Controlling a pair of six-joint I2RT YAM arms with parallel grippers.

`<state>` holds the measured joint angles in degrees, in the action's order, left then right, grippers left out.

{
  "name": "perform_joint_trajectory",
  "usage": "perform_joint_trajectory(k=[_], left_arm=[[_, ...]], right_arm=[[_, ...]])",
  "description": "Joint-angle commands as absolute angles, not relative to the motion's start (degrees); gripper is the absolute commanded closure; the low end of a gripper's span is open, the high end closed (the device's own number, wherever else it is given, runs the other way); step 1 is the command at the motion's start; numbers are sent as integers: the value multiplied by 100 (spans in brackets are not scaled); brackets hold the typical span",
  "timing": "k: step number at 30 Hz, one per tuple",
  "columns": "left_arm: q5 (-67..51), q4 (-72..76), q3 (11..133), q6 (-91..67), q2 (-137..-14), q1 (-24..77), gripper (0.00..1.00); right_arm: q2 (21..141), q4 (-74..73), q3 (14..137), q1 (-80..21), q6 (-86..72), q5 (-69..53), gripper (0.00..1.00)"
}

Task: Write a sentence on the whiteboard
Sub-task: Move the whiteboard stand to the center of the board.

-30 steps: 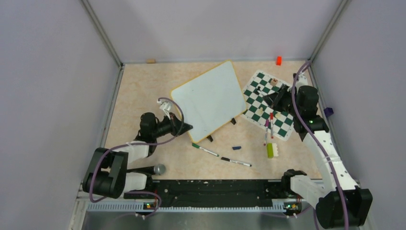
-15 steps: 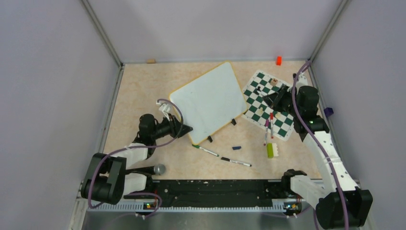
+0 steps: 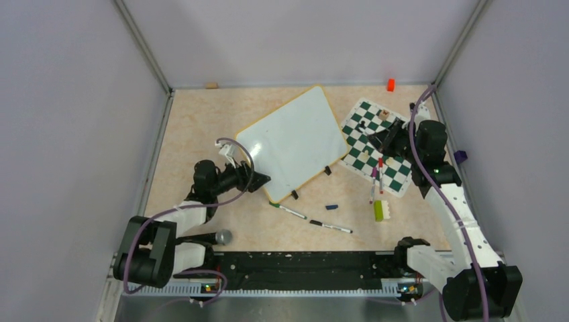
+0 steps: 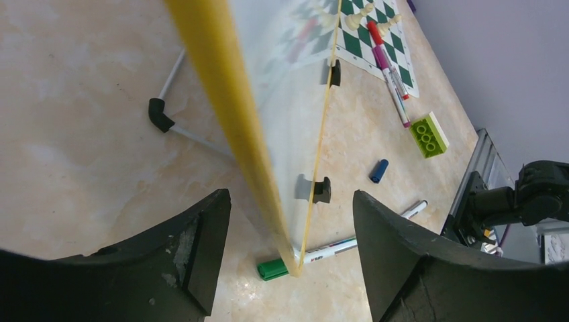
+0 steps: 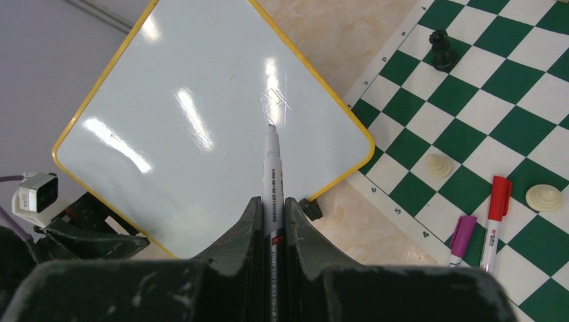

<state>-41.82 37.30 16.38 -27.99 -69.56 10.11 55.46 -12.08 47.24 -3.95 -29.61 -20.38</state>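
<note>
The whiteboard (image 3: 292,142) stands propped on its black clip feet mid-bench (image 3: 194,121), its right corner just beside the chessboard (image 3: 362,157). The left claw (image 4: 290,201) is spread wide, one finger on either side of the board's yellow lower-left edge, with gaps showing on both sides. The right claw (image 5: 272,201) is clamped on a white marker (image 5: 271,157), whose tip points at the board's face.

Whiteboard (image 3: 292,143), yellow-rimmed, set askew at worktop (image 3: 194,127) centre. Chessboard (image 3: 376,144) beside it, toward right edge. Orange block (image 3: 390,84) at far edge. Green-capped marker (image 3: 288,210), black-capped marker (image 3: 330,227), blue cap (image 3: 331,207), green brick (image 3: 378,210) toward near edge. Microphone (image 3: 216,237) at near-left corner.
</note>
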Motion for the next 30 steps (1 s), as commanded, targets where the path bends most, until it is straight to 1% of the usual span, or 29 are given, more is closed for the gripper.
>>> perform_joint_trajectory(k=[1,4,8,10,12,13,16,17,18,19,20,26,30], left_arm=[[-4137,4240,1713,-2948,-7176,868,27],[-4281,4436,1819,-2962,-7404,844,28],[-4660,4767,2007,-2995,-7838,844,32],[-4878,5011,2117,-3066,-8063,844,39],[-5062,5201,2223,-3125,-8273,850,49],[-5165,5286,2270,-3139,-8370,852,52],[-5488,5963,2306,-3319,-8684,853,55],[-5527,6085,2340,-3399,-8812,853,58],[-5572,6076,2416,-3428,-8962,853,72],[-5614,6012,2496,-3435,-9030,853,89],[-5630,5891,2582,-3424,-9158,853,99],[-5750,5672,2697,-3317,-9313,878,100],[-5914,5053,3076,-2930,-9515,1142,100]], right_arm=[[5379,-1057,4852,-374,-2979,-2207,100],[5382,-1037,4852,-376,-3005,-2230,100],[5382,-1037,4843,-381,-3006,-2256,100],[5392,-1027,4843,-375,-3006,-2272,100],[5413,-1022,4847,-375,-2997,-2289,100],[5408,-1013,4851,-382,-2997,-2298,100],[5439,-1018,4884,-378,-2987,-2324,100],[5435,-1016,4886,-378,-2993,-2331,100],[5432,-1019,4894,-380,-2988,-2341,100],[5435,-1016,4895,-379,-2985,-2353,100],[5439,-1018,4900,-382,-2988,-2360,100],[5436,-1023,4904,-380,-2975,-2382,100],[5440,-1027,4937,-379,-2976,-2398,100]])
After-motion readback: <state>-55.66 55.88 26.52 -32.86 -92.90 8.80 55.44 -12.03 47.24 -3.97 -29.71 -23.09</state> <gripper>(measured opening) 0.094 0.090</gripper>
